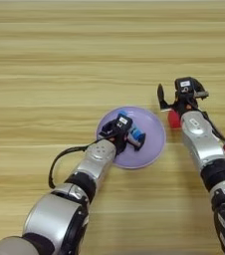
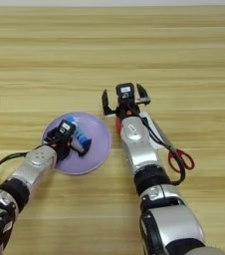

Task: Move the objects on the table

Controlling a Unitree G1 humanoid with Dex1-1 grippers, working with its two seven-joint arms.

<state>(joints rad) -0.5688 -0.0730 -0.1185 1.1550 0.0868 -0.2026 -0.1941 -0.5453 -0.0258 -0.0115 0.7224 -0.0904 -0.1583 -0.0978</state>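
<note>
left gripper (image 1: 127, 133) pinching blue cylinder (image 1: 134, 134) | right gripper (image 2: 124, 99) spread | scissors (image 2: 171, 149) beside

The desk (image 1: 59, 60) is pale wood with a smooth, faintly satin grain. The lilac plate (image 2: 97, 149) looks like matt plastic — the scissors (image 2: 176, 152) show dull metal blades and glossy red plastic handles. Both arms wear smooth silver shells — semi-gloss.

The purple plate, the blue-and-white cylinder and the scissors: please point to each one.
Purple plate (image 2: 98, 144), right eye view, on its bare right part.
Blue-and-white cylinder (image 2: 80, 137), right eye view, on its blue body.
Scissors (image 2: 181, 159), right eye view, on a red handle ring.
</note>
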